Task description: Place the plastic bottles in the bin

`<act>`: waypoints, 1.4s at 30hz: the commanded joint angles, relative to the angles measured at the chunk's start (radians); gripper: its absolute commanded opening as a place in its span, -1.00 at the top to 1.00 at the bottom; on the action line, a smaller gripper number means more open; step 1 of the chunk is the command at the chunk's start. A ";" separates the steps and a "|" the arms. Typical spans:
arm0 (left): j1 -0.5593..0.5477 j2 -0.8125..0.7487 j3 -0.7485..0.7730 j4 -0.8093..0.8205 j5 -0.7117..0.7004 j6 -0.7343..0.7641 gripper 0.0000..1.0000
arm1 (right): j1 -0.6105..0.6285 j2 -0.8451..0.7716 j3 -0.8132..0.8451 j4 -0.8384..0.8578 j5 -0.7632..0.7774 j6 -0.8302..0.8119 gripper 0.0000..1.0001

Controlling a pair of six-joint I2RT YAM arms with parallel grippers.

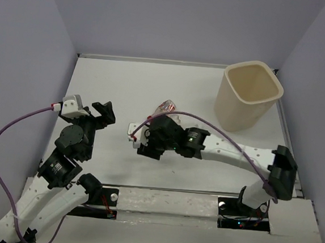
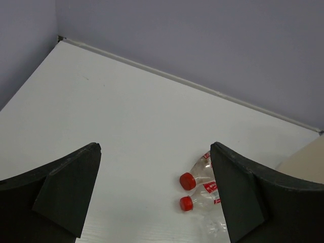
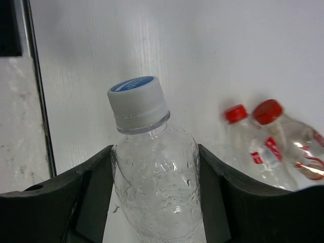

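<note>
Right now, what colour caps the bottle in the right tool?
White cap, blue on top; right wrist view.

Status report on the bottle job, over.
Left hand open, empty. Right hand shut on white-capped bottle. Two red-capped bottles loose beside it. Bin upright, far right; nothing seen blocking.

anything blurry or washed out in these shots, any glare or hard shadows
Right wrist: the white-capped bottle is sharp up close, the two red-capped bottles beyond it softer, the table bright, nearly washed out. Left wrist: even light, dark pincer fingers lack detail. Top external: soft light, no hard shadows.
</note>
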 commanded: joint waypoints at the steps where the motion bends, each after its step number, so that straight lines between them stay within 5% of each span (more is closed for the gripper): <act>1: 0.028 0.046 -0.010 0.078 0.127 0.004 -0.98 | 0.007 -0.236 0.005 0.128 0.129 0.045 0.21; 8: 0.047 0.129 -0.006 0.112 0.410 0.023 -0.98 | -0.126 -0.524 -0.038 0.595 0.556 -0.055 0.19; 17: 0.042 0.369 0.028 0.149 0.917 0.108 -0.98 | -0.672 -0.555 -0.042 0.938 0.585 0.089 0.20; 23: -0.025 0.558 0.111 0.075 0.885 0.140 -0.98 | -1.004 -0.459 -0.082 0.970 0.449 0.403 0.21; 27: -0.123 0.708 0.216 -0.027 0.810 0.211 -0.98 | -1.056 -0.471 -0.160 0.969 0.463 0.554 0.09; 31: -0.193 0.829 0.276 -0.043 0.791 0.327 -0.98 | -1.091 -0.478 -0.193 0.902 0.460 0.631 -0.93; 42: -0.302 1.089 0.361 -0.029 0.666 0.401 -0.98 | -1.116 -0.647 -0.294 0.786 0.224 0.789 -0.96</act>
